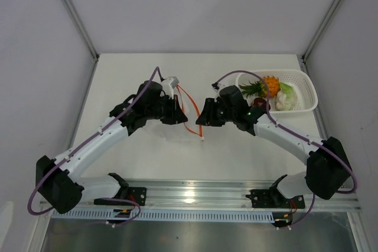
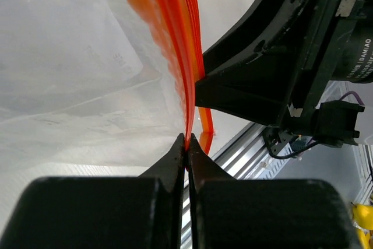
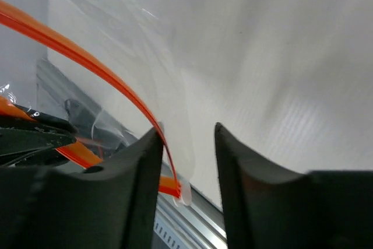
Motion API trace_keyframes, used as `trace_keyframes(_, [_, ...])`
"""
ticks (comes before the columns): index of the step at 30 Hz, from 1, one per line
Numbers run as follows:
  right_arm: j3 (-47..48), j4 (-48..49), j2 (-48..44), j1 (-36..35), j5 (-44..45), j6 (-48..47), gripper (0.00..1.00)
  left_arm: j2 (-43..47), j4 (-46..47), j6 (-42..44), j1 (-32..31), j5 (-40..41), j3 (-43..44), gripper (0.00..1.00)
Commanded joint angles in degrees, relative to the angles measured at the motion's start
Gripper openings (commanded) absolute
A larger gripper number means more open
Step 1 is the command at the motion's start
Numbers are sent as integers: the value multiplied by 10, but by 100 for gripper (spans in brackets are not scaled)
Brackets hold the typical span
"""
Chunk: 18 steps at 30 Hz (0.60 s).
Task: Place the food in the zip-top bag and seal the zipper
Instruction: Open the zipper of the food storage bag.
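Bag (image 2: 76, 74) clear, crinkled; orange zipper (image 2: 175, 39) bowed. Left gripper (image 2: 187, 147) pinched on zipper. Right gripper (image 3: 186, 132) jaws parted, bag corner between.

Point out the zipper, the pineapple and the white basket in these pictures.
zipper (image 2: 178, 56), left wrist view, middle of the orange strip
pineapple (image 1: 271, 84), top external view, orange body
white basket (image 1: 312, 88), top external view, right-hand rim
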<state>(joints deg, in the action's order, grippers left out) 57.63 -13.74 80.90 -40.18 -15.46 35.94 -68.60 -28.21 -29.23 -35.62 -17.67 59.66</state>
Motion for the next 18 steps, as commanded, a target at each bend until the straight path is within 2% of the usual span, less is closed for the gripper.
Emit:
trace_keyframes(1, [42,-47,-41,14,61,-42,47,-19,36,27,-4,-31,34,1])
trace_keyframes(2, [54,-69,-50,19,66,-47,55,-24,40,28,-4,-33,38,1])
trace_keyframes(4, [63,-84,-61,41,69,-55,64,-39,44,30,-3,-42,40,0])
trace_keyframes(5, [67,-100,-72,49,69,-57,72,-43,50,31,-4,-46,40,1])
trace_keyframes(8, [82,-134,-89,84,74,-67,80,-58,55,34,-4,-55,45,1])
trace_keyframes(13, [107,-172,-103,178,90,-79,83,-82,66,38,-4,-74,63,1])
trace_keyframes(14, [113,-182,-101,213,105,-85,84,-87,67,39,-4,-82,68,1])
trace_keyframes(18, [141,-202,-64,272,150,-109,85,-120,75,34,-4,-117,88,1])
